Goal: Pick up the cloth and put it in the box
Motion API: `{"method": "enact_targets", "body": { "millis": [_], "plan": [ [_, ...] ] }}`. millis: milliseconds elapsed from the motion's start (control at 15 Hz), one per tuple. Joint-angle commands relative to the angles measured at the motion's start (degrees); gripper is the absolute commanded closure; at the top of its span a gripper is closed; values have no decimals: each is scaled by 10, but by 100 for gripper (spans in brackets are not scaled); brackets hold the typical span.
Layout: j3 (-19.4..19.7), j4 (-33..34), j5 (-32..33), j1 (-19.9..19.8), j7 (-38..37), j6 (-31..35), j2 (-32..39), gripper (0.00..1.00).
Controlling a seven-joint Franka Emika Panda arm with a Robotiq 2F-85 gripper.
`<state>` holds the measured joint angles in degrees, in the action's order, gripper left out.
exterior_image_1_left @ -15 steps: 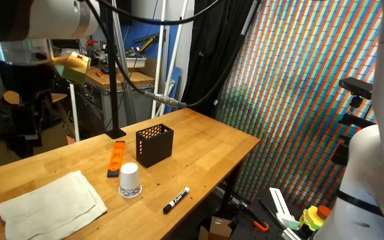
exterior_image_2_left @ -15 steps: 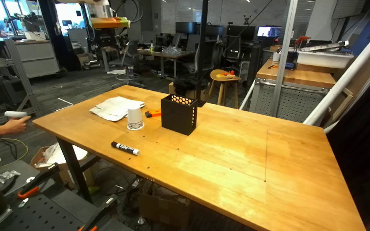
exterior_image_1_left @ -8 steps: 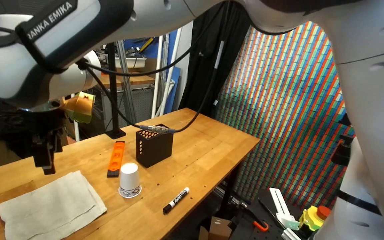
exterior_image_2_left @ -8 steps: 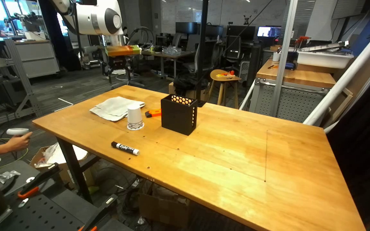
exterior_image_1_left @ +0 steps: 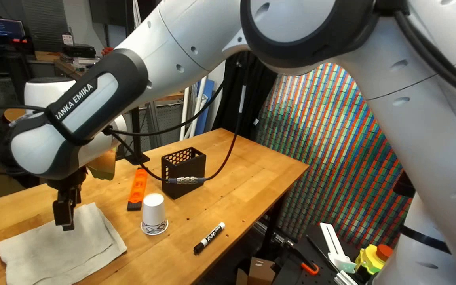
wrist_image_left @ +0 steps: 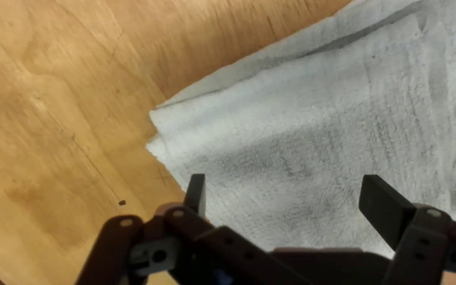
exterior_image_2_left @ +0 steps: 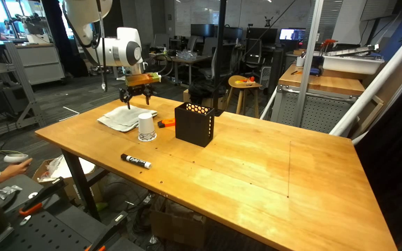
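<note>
The cloth [wrist_image_left: 299,158] lies folded flat on the bench [exterior_image_2_left: 257,174], pale and lightly creased, its layers a little out of line along one edge in the wrist view. Over it the jaws point downward, spread well apart and holding nothing; in the wrist view one of the fingertips [wrist_image_left: 384,209] shows well inside the cloth's outline, its opposite close to the border (whether either brushes the fabric, I cannot tell). Just beside the cloth a white cup [exterior_image_1_left: 154,209] stands upside down, its patterned rim on the wood. Near the cup an orange tool [exterior_image_1_left: 137,188], shaped like a spirit level, lies flat, its ends black. Near that stands the black box [exterior_image_2_left: 192,125], upright and uncovered, honeycomb holes in part of its walls, its floor hidden in both exterior views. In an exterior view a cable connector [exterior_image_1_left: 187,180] hangs across the front of the box. An Expo marker [exterior_image_1_left: 209,238] lies closer to the edge of the bench. The white arm [exterior_image_1_left: 190,37] slopes down to the jaws. Farther out are a wooden stool [exterior_image_2_left: 236,82] and a multicoloured backdrop [exterior_image_1_left: 323,150].
</note>
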<state>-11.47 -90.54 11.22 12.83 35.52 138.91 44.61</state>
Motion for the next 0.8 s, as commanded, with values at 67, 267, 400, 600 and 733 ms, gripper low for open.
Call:
{"method": "enact_targets", "body": {
  "millis": [67,267,400,600,733],
  "plan": [
    [-4,16,10,-4,-10,27,45,0],
    [-8,-6,7,-4,-16,26,51,0],
    [-13,-12,0,-7,-23,29,53,25],
    [-17,-27,-1,-6,-43,25,39,41],
    [-25,-45,-4,-9,-50,21,21,57]
  ]
}}
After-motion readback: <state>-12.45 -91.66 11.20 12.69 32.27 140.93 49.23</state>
